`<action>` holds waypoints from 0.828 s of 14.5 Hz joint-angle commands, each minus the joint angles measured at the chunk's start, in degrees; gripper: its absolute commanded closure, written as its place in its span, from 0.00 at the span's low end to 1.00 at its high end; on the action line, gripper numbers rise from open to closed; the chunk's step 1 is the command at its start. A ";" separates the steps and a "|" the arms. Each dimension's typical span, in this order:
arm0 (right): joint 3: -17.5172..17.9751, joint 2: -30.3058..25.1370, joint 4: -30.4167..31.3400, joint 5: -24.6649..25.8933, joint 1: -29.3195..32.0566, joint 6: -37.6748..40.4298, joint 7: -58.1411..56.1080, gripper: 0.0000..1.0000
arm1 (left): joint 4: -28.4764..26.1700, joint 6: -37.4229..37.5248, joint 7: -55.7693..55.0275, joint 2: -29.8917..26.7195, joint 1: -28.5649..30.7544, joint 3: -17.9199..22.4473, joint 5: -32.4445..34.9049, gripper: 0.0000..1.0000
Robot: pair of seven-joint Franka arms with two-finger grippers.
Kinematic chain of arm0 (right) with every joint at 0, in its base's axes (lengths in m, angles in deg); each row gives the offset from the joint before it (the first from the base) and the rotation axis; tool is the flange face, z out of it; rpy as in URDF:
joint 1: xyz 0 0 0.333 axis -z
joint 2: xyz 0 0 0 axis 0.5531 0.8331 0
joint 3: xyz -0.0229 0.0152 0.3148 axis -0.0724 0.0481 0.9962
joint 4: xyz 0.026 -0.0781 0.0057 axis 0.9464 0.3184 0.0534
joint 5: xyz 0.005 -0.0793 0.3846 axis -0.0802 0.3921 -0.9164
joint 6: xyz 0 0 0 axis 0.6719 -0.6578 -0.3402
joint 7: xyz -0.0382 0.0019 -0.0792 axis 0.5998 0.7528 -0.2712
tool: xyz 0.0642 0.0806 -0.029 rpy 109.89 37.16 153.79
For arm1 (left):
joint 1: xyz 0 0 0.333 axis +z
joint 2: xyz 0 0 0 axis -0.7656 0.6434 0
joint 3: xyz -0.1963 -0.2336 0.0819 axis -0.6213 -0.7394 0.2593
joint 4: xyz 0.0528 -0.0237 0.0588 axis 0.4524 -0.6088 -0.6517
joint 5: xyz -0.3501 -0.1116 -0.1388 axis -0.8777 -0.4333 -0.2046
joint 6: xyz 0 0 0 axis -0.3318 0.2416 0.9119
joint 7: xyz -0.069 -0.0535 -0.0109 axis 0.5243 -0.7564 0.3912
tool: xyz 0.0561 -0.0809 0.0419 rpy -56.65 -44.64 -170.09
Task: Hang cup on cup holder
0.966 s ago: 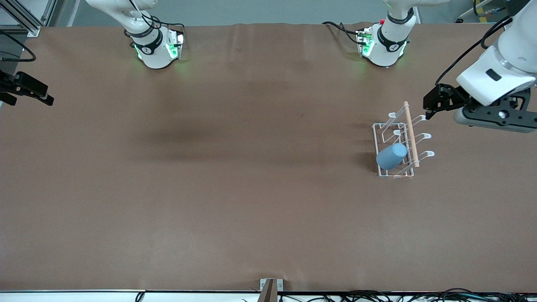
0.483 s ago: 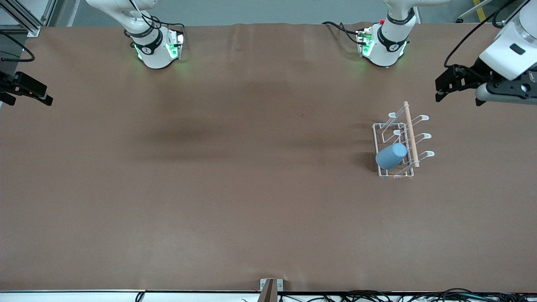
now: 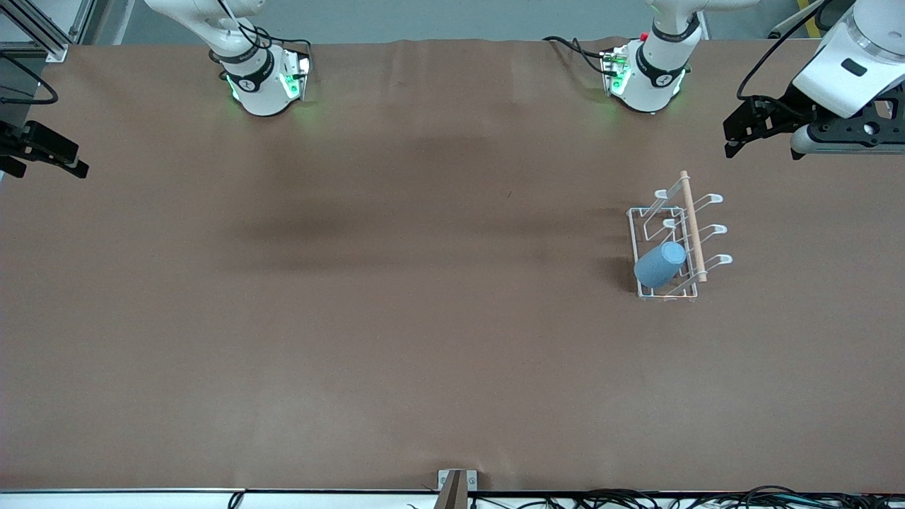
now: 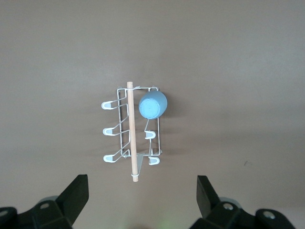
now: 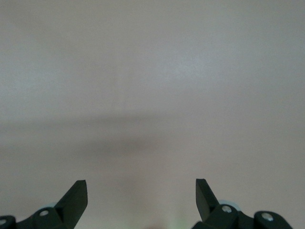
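Observation:
The light blue cup [image 3: 660, 264] sits tilted on a prong of the white wire cup holder [image 3: 645, 212], at the holder's end nearer the front camera. The holder stands toward the left arm's end of the table, its wooden rod [image 3: 691, 226] on top. The left wrist view looks down on the cup [image 4: 152, 105] and the holder [image 4: 123, 139]. My left gripper [image 3: 739, 134] hangs open and empty in the air, apart from the holder, toward the arms' bases. Between its fingers [image 4: 142, 191] only table shows. My right gripper [image 3: 67, 159] waits open at the table's other end [image 5: 141, 191].
The brown table cover [image 3: 396, 318] spreads wide around the holder. Both arm bases [image 3: 265, 81] [image 3: 647, 78] stand along the table's edge farthest from the front camera. A small metal bracket [image 3: 456, 486] and cables lie at the near edge.
The left gripper has pulled away from the holder toward the arms' bases, staying open. The cup stays on its prong. The right arm has not moved.

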 commanded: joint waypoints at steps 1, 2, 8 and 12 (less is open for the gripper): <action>0.04 -0.65 0.45 1.08 0.00 -0.16 0.65 0.00 | 0.96 -0.43 0.89 -0.17 0.88 0.36 1.05 0.00; 0.04 -0.65 0.45 1.08 0.00 -0.16 0.65 0.00 | 0.97 -0.43 1.85 -0.08 1.06 0.53 1.05 0.00; 0.04 -0.65 0.45 1.08 0.00 -0.08 0.74 0.00 | 0.79 0.71 4.05 -0.09 2.03 1.76 0.87 0.00; 0.04 -0.65 0.54 1.08 0.00 -0.08 0.74 0.00 | 2.20 0.71 3.71 1.14 1.94 1.76 0.87 0.00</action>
